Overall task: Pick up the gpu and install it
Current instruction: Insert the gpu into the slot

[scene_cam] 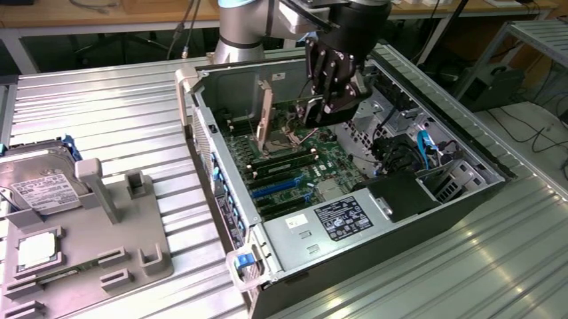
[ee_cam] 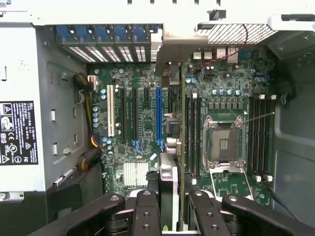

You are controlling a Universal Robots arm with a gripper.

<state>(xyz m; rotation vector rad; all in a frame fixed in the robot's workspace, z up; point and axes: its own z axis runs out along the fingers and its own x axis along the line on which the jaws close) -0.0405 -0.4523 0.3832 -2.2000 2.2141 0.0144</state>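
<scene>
gpu (ee_cam: pixel 182 137) on edge over motherboard (ee_cam: pixel 142 103), inside case (ee_cam: pixel 295 147).

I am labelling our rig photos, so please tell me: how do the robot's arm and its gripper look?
The arm is a smooth silver-grey tube with a pale blue ring at its joint. The gripper is black, and its fingers are jointed metal links fastened with round pins.

The ribbed silver metal table (scene_cam: pixel 116 113) is finished brushed and faintly reflective. The open grey sheet-metal computer case (scene_cam: pixel 293 256) is left bare and smooth. The thin gpu (ee_cam: pixel 172 147) is made of green lacquered circuit board. The black gripper (ee_cam: pixel 172 196) is finished matt, and the grey moulded plastic holder tray (scene_cam: pixel 133 259) is left dull.
</scene>
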